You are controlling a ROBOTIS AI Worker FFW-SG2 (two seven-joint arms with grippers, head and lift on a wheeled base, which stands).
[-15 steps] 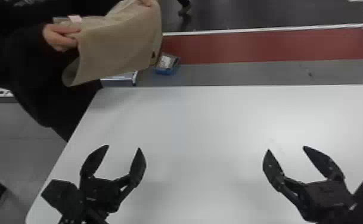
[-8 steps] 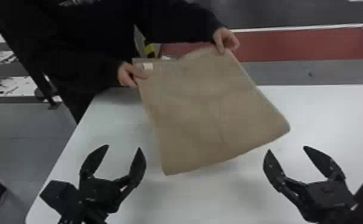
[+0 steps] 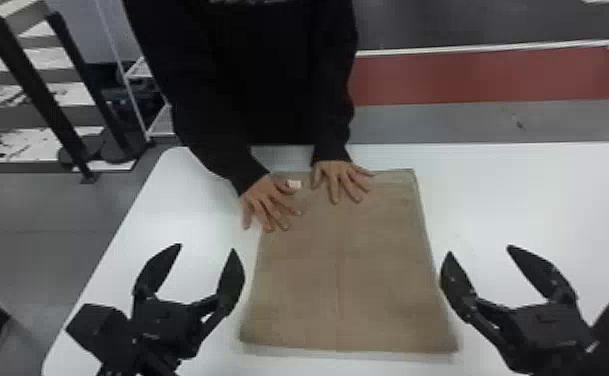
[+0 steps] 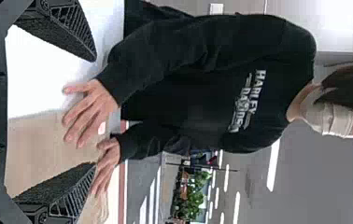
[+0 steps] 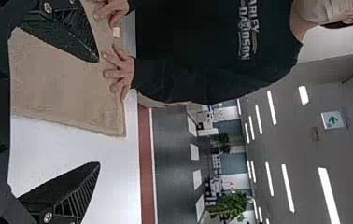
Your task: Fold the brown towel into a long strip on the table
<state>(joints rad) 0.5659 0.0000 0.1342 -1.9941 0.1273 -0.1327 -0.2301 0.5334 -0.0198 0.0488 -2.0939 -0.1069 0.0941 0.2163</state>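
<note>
At the lower left of the head view I'm holding my left gripper (image 3: 207, 247) wide, nothing between its fingers; at the lower right I'm holding my right gripper (image 3: 480, 249) wide and empty too. Between them, from lower centre up to mid-frame, the brown towel (image 3: 348, 280) is lying flat on the table (image 3: 528, 200). At its far edge, a person's hand (image 3: 268, 202) and the other hand (image 3: 342, 180) are resting on it. I'm judging this as laying-out, folding not begun; next I'd be lowering both grippers to pinch the near edge, once those hands are clear.
</note>
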